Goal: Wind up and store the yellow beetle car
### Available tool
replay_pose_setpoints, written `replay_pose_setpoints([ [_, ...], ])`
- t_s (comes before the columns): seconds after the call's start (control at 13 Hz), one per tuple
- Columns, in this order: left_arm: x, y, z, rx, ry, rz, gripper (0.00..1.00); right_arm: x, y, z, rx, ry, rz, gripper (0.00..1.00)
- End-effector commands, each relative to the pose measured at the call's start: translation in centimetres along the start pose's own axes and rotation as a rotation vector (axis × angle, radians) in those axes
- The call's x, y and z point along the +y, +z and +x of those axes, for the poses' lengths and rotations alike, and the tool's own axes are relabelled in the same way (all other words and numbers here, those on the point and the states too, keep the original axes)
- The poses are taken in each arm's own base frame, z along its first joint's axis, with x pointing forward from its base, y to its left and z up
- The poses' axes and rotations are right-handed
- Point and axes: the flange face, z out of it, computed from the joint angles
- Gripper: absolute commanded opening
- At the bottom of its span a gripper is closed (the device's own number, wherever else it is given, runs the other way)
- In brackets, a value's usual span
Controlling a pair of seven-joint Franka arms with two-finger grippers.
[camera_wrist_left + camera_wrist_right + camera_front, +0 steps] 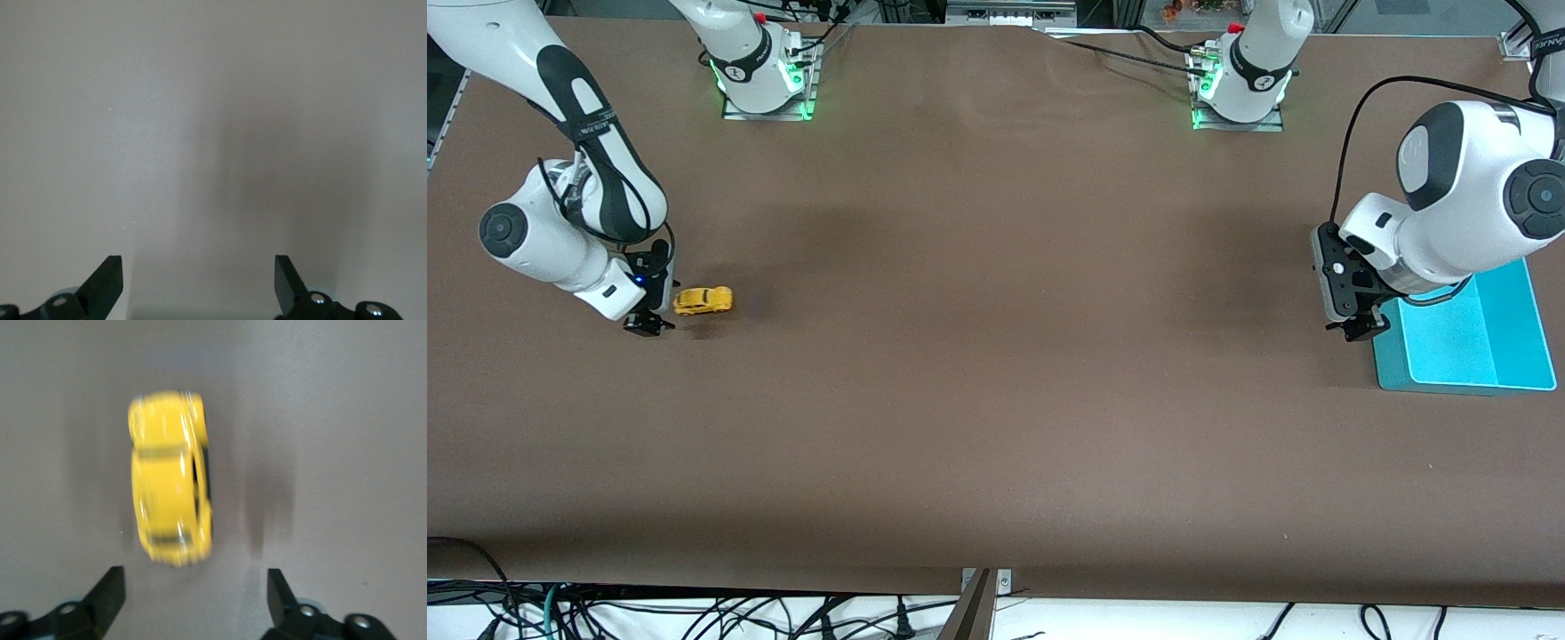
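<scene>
The yellow beetle car [703, 300] sits on bare tabletop [996, 356] beside the right gripper [649, 324], fingers apart. The left gripper [1356, 329], fingers apart, hangs at the teal tray's [1494, 356] edge.
</scene>
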Motion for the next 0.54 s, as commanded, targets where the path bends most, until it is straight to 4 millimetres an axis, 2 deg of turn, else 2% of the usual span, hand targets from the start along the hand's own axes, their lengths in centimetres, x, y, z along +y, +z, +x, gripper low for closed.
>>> replay_pose_setpoints([
  [0.0, 0.3, 1.0, -0.3, -0.031, 0.032, -0.003, 1.00, 1.5, -1.9, -0.1, 0.026, -0.009, 0.016, 1.00],
  [0.15, 0.4, 2.1, -0.4, -0.034, 0.030, -0.024, 1.00, 2.1, -3.1, -0.1, 0.028, -0.013, 0.023, 1.00],
  [0.23, 0.5, 2.6, -0.5, -0.036, 0.030, -0.034, 1.00, 2.6, -4.5, 0.4, 0.026, -0.016, 0.010, 1.00],
  [0.31, 0.8, 3.3, -0.6, -0.037, 0.028, -0.045, 1.00, 3.3, -6.7, 1.5, 0.024, -0.028, -0.011, 1.00],
  [0.46, 1.5, 5.1, -1.6, -0.036, 0.013, -0.059, 1.00, 4.1, -11.2, 2.5, 0.019, 0.017, -0.021, 1.00],
])
